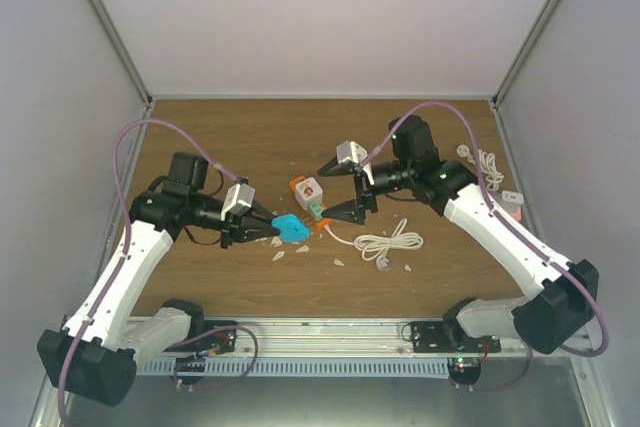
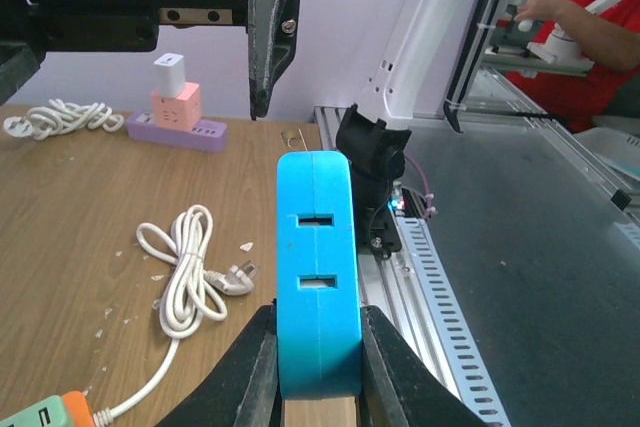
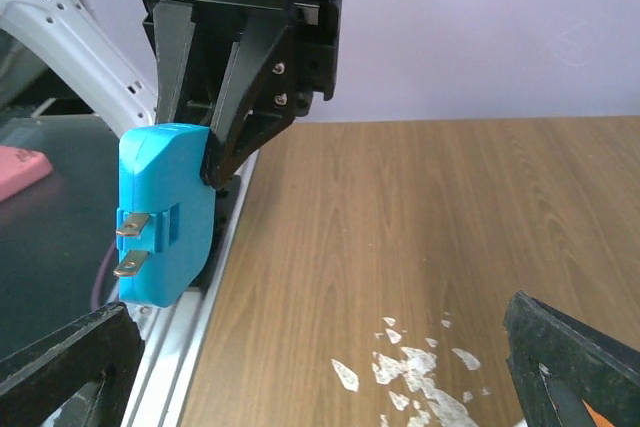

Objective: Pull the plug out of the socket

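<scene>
My left gripper (image 1: 272,231) is shut on the blue plug (image 1: 291,228) and holds it clear of the table. In the left wrist view the plug (image 2: 318,267) sits between both fingers, its slotted face showing. In the right wrist view the plug (image 3: 165,212) shows two bare metal prongs, in no socket. The green and orange socket strip (image 1: 316,209) lies just right of the plug, with a white and red adapter (image 1: 308,189) on it. My right gripper (image 1: 340,190) is open wide and empty over the strip; its fingertips (image 3: 60,367) frame bare wood.
A coiled white cable (image 1: 388,243) runs from the strip to the right. White flakes (image 1: 290,250) lie on the wood below the plug. A second white cable (image 1: 488,162) and pink and purple sockets (image 2: 175,112) sit at the right edge.
</scene>
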Action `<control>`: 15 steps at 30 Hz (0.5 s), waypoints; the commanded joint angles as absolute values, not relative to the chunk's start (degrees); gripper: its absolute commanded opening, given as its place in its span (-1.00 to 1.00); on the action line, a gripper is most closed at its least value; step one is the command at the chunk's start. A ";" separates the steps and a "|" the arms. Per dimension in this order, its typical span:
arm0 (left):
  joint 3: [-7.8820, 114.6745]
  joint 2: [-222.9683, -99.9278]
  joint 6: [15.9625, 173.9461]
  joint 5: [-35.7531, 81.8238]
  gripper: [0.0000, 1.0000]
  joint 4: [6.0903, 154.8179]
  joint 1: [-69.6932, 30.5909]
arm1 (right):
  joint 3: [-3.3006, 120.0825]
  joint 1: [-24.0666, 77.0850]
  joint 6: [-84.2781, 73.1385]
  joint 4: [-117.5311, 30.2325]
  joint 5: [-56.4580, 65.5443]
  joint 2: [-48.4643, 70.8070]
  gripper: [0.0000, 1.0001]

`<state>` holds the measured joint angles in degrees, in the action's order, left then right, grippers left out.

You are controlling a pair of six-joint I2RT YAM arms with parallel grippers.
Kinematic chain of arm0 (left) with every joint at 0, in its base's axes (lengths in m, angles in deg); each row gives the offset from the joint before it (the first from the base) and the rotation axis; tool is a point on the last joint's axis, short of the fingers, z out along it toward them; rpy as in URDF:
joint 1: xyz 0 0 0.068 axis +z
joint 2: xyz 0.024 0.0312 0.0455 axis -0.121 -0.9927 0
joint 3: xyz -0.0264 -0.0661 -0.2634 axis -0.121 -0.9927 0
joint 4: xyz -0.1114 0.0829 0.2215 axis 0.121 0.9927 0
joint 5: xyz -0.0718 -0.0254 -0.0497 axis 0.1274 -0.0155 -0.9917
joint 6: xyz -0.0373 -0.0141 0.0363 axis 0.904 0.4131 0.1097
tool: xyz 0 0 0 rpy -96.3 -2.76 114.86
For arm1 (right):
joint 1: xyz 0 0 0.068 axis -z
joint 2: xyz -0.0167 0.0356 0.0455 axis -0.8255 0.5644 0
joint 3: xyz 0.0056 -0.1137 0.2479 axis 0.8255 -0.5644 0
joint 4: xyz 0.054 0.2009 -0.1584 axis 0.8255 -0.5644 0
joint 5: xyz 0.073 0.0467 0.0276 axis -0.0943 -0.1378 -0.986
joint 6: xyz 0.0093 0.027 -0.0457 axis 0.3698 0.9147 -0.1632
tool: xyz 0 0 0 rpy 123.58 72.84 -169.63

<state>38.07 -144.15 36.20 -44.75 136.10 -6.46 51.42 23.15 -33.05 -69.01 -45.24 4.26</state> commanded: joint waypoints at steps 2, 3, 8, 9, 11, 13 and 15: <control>37.87 -143.20 35.61 -47.19 -0.83 135.65 -6.30 | 54.33 22.77 -30.32 -70.55 -50.07 6.64 0.99; 37.69 -143.21 35.70 -47.13 -0.83 135.50 -6.32 | 54.58 22.69 -29.99 -70.52 -50.20 7.03 0.99; 37.74 -143.40 36.22 -47.09 -0.86 135.24 -6.25 | 55.03 21.76 -27.99 -69.42 -50.23 9.15 0.99; 37.66 -143.49 36.45 -47.09 -0.88 134.94 -6.26 | 55.27 21.37 -27.91 -69.42 -49.96 9.58 0.99; 37.48 -143.65 37.04 -47.10 -0.90 134.24 -6.31 | 55.72 20.33 -27.90 -69.49 -49.33 10.33 0.99; 37.39 -143.74 37.22 -47.12 -0.91 133.95 -6.28 | 56.08 19.61 -27.84 -69.54 -49.17 11.12 0.99; 37.31 -143.80 37.23 -47.06 -0.92 133.76 -6.29 | 56.44 19.15 -27.83 -69.83 -48.91 11.68 0.99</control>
